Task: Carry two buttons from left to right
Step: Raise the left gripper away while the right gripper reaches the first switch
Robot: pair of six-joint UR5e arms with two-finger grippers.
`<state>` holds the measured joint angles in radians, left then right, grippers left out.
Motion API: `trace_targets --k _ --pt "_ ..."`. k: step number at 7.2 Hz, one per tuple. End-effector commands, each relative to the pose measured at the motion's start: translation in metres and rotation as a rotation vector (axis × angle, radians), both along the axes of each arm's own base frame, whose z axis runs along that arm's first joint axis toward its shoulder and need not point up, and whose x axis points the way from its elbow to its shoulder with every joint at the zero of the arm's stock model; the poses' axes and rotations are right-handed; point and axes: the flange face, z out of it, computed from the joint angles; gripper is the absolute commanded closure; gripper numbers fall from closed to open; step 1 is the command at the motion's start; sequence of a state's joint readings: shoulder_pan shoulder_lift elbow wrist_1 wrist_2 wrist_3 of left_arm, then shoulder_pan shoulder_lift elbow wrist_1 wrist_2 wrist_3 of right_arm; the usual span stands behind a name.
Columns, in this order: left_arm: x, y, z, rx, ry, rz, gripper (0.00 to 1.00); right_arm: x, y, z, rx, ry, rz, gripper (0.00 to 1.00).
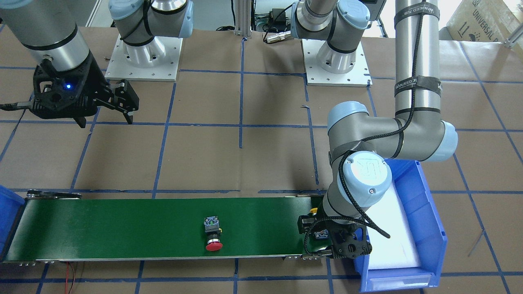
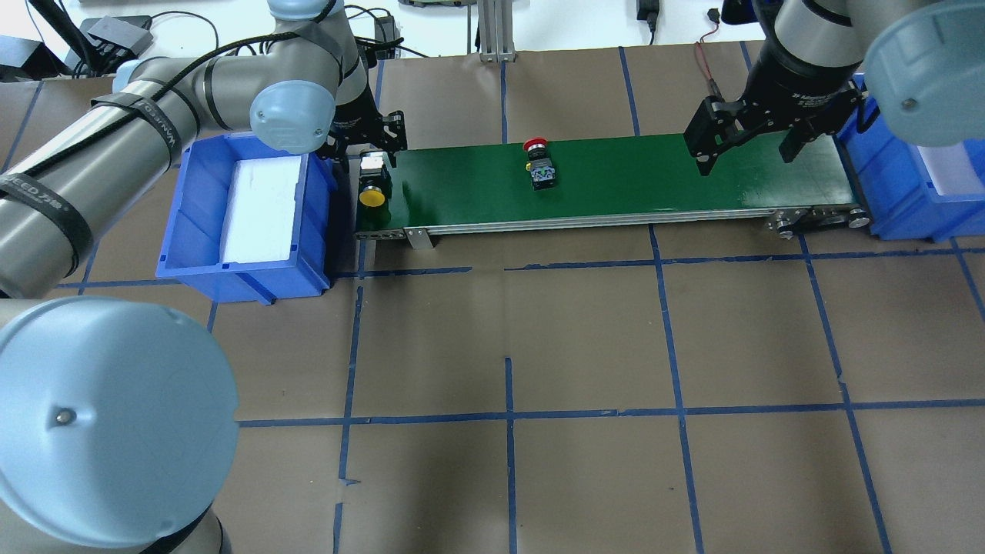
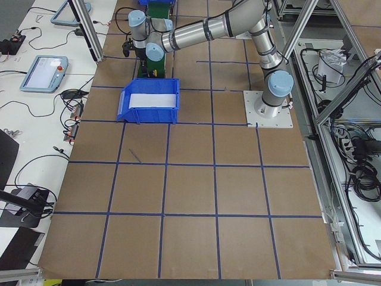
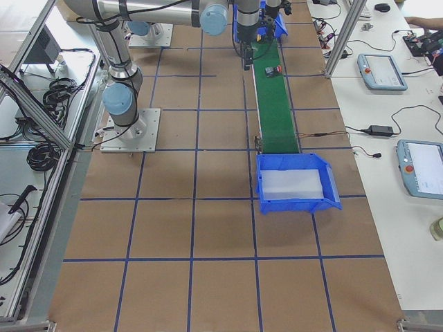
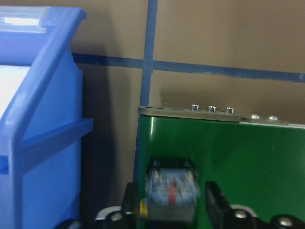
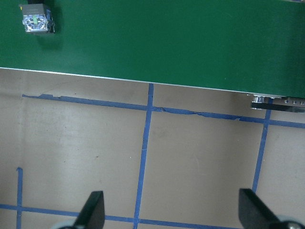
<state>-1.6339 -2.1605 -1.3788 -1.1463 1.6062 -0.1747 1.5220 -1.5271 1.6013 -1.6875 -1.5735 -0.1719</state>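
A: First entry, far left?

B: Left bin; blue, open-topped, on the brown paper-covered table; white foam pad lying inside; the bin stands just beside the left end of the belt, a long green strip running left to right.

A: Next along?

B: Left gripper; low over the belt's left end; jaws a little apart, one finger on either side of the grey block of the yellow button; the wrist view shows a slim gap on each side, so it brackets the block without pinching it; the button lies on its side on the belt, yellow cap toward the near edge, block toward the far edge.

A: Mid-belt?

B: Red button; about halfway along the belt; also on its side, red cap at the far edge, grey block pointing near; well apart from both grippers.

A: Further right?

B: Right gripper; high above the table by the belt's right stretch; fingers spread wide, nothing held, touching nothing.

A: Last entry?

B: Right bin; blue, at the belt's right end; white pad inside, partly hidden by the arm.
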Motion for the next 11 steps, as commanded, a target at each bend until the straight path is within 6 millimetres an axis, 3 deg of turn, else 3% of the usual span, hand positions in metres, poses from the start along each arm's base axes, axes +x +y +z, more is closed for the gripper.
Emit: trace_targets --k 1,3,4,6,7,9,10,11 --pt "0.012 -0.005 0.019 -0.031 0.000 0.002 0.00 0.000 -0.012 -0.034 0.041 -0.014 0.006 0.00" --pt "0.078 -0.013 0.054 -0.038 -0.011 -0.053 0.00 0.000 -0.058 -0.093 0.060 -0.022 -0.063 0.00" --pt "0.092 -0.004 0.079 -0.037 -0.012 -0.054 0.00 0.010 -0.080 -0.117 0.011 -0.027 -0.087 0.00" --pt "0.106 0.028 0.140 -0.032 -0.015 -0.030 0.00 0.063 -0.111 -0.154 -0.006 -0.088 -0.171 0.00" --pt "0.114 0.054 0.177 -0.031 -0.028 -0.022 0.00 0.078 -0.127 -0.156 -0.019 -0.087 -0.154 0.00" --pt "0.106 0.107 0.247 -0.113 -0.038 -0.033 0.00 0.084 -0.147 -0.155 -0.040 -0.092 -0.147 0.00" --pt "0.102 0.143 0.271 -0.121 -0.039 -0.034 0.00 0.086 -0.150 -0.160 -0.035 -0.093 -0.145 0.00" --pt "0.100 0.165 0.283 -0.147 -0.041 -0.032 0.00 0.095 -0.149 -0.166 -0.030 -0.092 -0.133 0.01"
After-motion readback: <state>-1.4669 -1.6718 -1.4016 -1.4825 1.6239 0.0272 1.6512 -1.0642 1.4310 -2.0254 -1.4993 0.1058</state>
